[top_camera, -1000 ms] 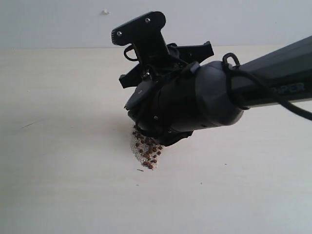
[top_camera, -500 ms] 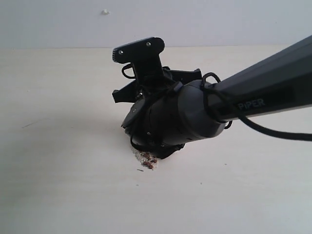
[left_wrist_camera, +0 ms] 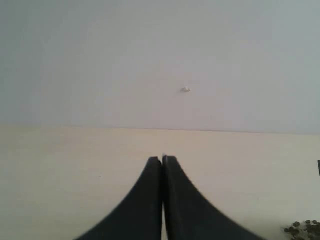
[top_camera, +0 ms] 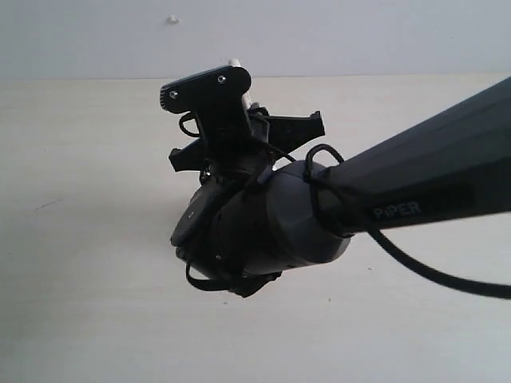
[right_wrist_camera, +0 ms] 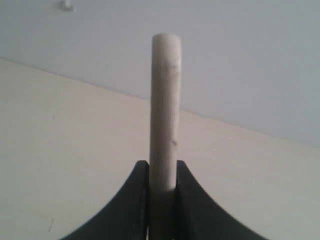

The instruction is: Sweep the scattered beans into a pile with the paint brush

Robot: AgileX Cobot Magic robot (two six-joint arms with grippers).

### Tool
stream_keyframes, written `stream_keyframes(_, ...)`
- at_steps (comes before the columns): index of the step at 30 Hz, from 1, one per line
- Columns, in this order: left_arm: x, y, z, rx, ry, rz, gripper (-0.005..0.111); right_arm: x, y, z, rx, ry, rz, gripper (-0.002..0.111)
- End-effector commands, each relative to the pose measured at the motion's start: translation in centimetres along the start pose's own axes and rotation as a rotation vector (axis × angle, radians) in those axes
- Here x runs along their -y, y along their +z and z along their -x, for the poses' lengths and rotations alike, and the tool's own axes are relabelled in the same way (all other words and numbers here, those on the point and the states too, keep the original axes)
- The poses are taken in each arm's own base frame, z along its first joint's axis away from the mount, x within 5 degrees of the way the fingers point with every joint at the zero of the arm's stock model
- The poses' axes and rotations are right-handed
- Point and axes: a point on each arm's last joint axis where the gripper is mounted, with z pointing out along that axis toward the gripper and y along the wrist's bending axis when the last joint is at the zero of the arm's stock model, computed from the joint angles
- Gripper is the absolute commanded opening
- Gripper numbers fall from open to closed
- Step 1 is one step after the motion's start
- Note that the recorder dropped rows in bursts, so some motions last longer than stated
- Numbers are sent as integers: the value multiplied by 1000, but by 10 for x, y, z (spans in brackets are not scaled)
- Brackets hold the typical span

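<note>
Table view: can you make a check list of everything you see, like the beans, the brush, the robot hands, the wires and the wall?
Surface: pale table.
Job's things: paint brush, handle only, bristles hidden; beans, a few at the left wrist view's edge.
Clutter: nothing seen.
Hands: left hand shut, empty; right hand shut on the paint brush.
Cables: black cable looping off the right arm.
Surroundings: plain wall with a small white bump.

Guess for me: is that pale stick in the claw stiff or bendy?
The paint brush handle stands straight out of the right gripper, so probably stiff. It looks slim, so likely light. Its smooth surface might slip if pushed hard.
</note>
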Motion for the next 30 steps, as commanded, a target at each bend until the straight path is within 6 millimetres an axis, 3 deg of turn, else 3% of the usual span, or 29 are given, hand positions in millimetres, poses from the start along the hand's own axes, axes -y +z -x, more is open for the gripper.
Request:
stream_keyframes(1,1,0,0,3,-6,-9,0,4,-20,22,81,-107,-24,0)
stream_keyframes(5,1,0,0,3,-6,-9,0,22,-33,54,120,-73,-21,0)
stream_keyframes(6,1,0,0,3,-6,-9,0,34,-41,74,138,-27,6,0)
stream_keyframes(7,1,0,0,3,-6,-9,0,36,-43,81,130,-23,60,0)
stream_keyframes(11,1,0,0,3,-6,-9,0,50,-72,130,161,-165,684,0)
stream_keyframes(14,1,0,0,3,-6,-9,0,57,-95,143,286,-327,1044,0)
stream_keyframes(16,1,0,0,3,-6,-9,0,60,-113,142,394,-435,1342,0)
stream_keyframes(20,1,0,0,3,-6,-9,0,76,-102,133,429,-359,1657,0)
stream_keyframes(25,1,0,0,3,-6,-9,0,90,-77,113,527,-145,1791,0)
stream_keyframes(30,1,0,0,3,-6,-9,0,93,-35,69,429,-51,1716,0)
